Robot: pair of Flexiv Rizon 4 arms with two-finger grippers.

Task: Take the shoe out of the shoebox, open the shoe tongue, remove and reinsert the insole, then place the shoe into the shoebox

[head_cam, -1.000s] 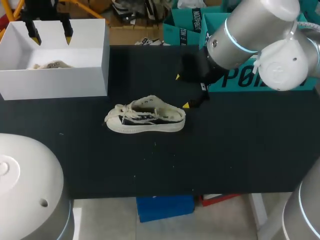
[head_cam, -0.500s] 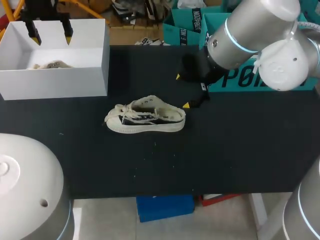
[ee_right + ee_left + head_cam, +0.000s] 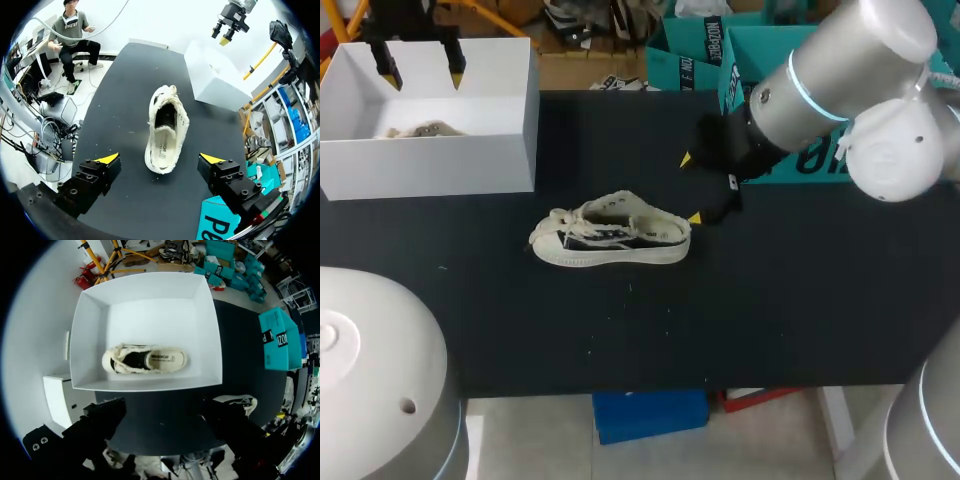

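Cream-and-black canvas shoe (image 3: 166, 131) noted on black surface (image 3: 115, 100), heel just ahead of right claw (image 3: 160, 159), spread apart; long axis directed away.

Tally: shoes, boxes, grippers

2 cream-and-black canvas lace-up shoes: table shoe (image 3: 610, 240) & boxed shoe (image 3: 145, 360). 1 white open cardboard shoebox (image 3: 430, 165). Several teal cardboard boxes (image 3: 810, 168). 1 black table (image 3: 770, 300). 2 yellow-tipped grippers: left gripper (image 3: 420, 68), right gripper (image 3: 690, 187).
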